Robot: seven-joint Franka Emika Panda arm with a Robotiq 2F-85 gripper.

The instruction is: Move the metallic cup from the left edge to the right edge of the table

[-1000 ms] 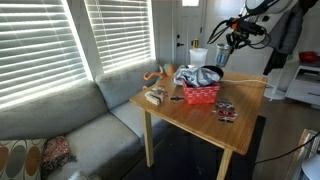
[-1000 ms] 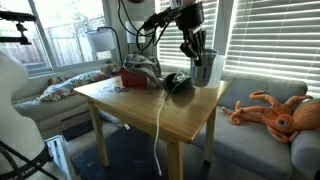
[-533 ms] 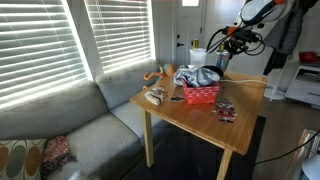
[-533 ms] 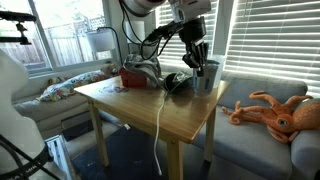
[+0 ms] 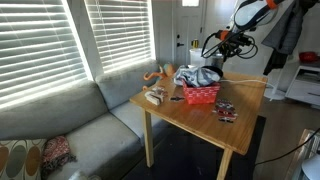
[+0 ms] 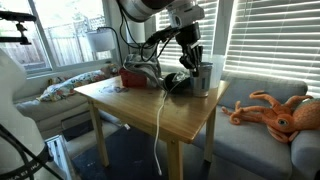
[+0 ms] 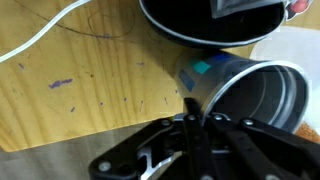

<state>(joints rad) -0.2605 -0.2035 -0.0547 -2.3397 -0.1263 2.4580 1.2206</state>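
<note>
The metallic cup (image 6: pixel 204 78) is a shiny silver-grey cylinder at the edge of the wooden table (image 6: pixel 140 105), on the side by the grey couch. Its base is at or just above the tabletop. My gripper (image 6: pixel 194 62) comes down from above and is shut on the cup's rim. In the wrist view the cup (image 7: pixel 245 95) fills the right side with its open mouth showing, and the fingers (image 7: pixel 190 122) pinch its wall. In an exterior view the gripper (image 5: pixel 219 52) and the cup (image 5: pixel 216 65) are at the table's far corner.
A red basket (image 5: pixel 201 94) with cloth stands on the table, and a white cup (image 5: pixel 198 57) stands behind it. A black round object (image 6: pixel 177 82) and a white cable (image 6: pixel 160 112) lie beside the metallic cup. An orange octopus plush (image 6: pixel 270 112) lies on the couch.
My gripper has come down with the metallic cup from above the table's edge to about tabletop height. It has kept its hold on the cup.
</note>
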